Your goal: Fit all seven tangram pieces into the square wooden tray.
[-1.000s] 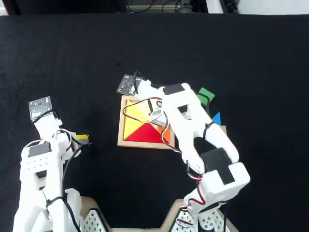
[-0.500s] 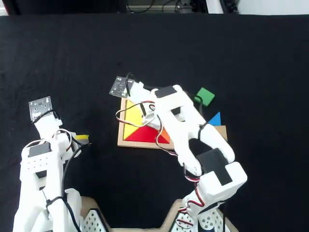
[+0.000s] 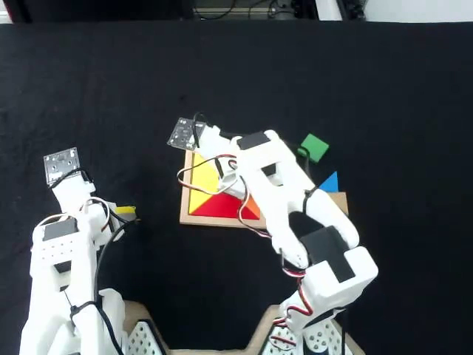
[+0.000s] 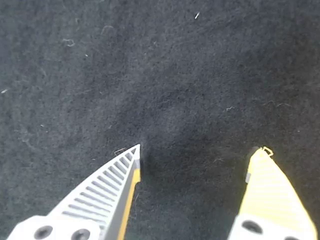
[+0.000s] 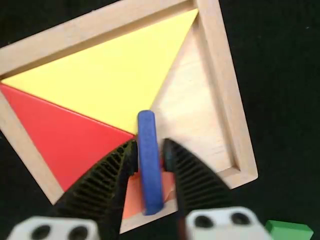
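The square wooden tray (image 5: pixel 220 75) holds a large yellow triangle (image 5: pixel 115 80), a large red triangle (image 5: pixel 60 135) and an orange piece (image 5: pixel 131 197); one corner of its floor is bare wood. My right gripper (image 5: pixel 149 144) hangs just above the tray's middle, just opening around a blue piece (image 5: pixel 149 170) standing on edge. From above, that gripper (image 3: pixel 225 177) covers part of the tray (image 3: pixel 185 194). A green piece (image 3: pixel 315 147) and a small blue triangle (image 3: pixel 329 182) lie on the cloth right of the tray. My left gripper (image 4: pixel 200 152) is open over bare cloth, far left of the tray (image 3: pixel 127 214).
Black cloth covers the whole table. A tan flat piece (image 3: pixel 338 200) lies by the right arm's elbow, beside the blue triangle. The green piece (image 5: pixel 290 229) sits just outside the tray's corner. Wide free cloth lies behind and to the left of the tray.
The right arm's wrist shifted slightly left over the tray, then held still. The left arm has not moved.
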### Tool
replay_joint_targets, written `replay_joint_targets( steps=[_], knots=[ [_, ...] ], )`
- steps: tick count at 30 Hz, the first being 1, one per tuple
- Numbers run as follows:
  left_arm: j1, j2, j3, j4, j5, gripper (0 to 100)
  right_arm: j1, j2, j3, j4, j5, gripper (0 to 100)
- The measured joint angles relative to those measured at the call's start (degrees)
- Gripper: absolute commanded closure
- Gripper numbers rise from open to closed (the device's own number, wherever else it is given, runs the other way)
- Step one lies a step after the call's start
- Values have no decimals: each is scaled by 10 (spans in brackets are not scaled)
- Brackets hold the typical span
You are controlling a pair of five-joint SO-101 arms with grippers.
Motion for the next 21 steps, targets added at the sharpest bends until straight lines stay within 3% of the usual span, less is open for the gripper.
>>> replay_joint_targets(
  steps=[6, 21],
  knots=[
    [0, 0, 0, 0, 0, 668, 0, 0, 0, 0, 0, 838],
    [0, 0, 0, 0, 0, 668, 38, 0, -19, 5, 19, 842]
  ],
)
